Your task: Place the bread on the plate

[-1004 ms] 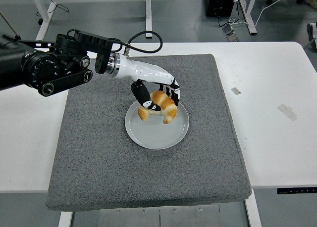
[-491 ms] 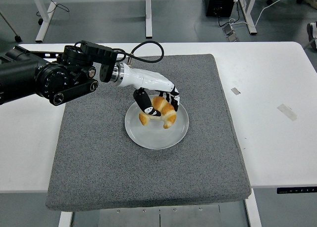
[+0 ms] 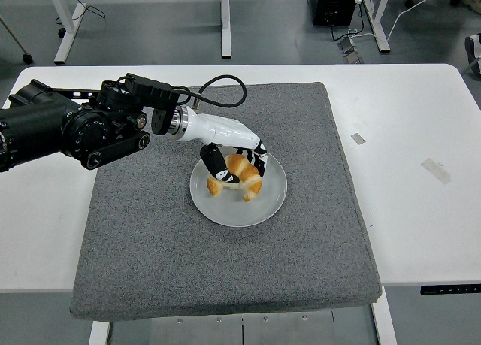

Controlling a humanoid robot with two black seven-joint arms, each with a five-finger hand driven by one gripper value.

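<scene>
The left hand (image 3: 234, 158) is reaching in over the white plate (image 3: 272, 202), its fingers (image 3: 213, 163) curling around the bread (image 3: 239, 179), a golden croissant, and gripping it from above and from the sides. The main risk, as I judge it, is that, though the bread is sitting roughly in the middle of the plate, a quick or uneven release could be rolling it over the rim onto the grey mat (image 3: 150, 232) beside the plate; a fingertip catching on the flaky crust as the hand is lifting could be dragging it the same way. The bread is lying directly beneath the palm and between the thumb and the other fingers, its curved ends poking out below them, and it seems to be touching or almost touching the plate. The plate is resting on the mat that is covering the worktop (image 3: 421, 112).
</scene>
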